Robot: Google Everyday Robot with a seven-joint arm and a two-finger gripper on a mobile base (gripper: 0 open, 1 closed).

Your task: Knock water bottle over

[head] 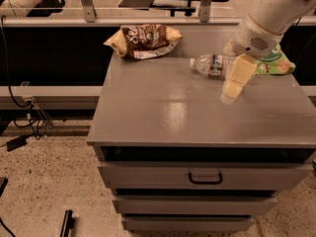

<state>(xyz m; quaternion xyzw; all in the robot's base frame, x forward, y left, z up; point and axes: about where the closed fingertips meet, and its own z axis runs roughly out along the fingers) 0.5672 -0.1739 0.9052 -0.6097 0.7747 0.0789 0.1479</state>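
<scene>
On cabinet top (163,112), water bottle (213,65) lies on side; gripper (229,97) just beside it, wide open, empty.

You'll find water bottle (211,65) lying on counter (163,112), upper right; tool (230,94) at its right end, snack bag (275,64) behind tool, chip bag (143,39) upper left.

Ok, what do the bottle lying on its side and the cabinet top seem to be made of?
The water bottle looks like thin clear plastic with a glossy finish: it is see-through and ribbed. The cabinet top is probably painted metal or laminate, grey and satin, showing a soft glare patch. The gripper hangs just in front of the bottle.
</scene>
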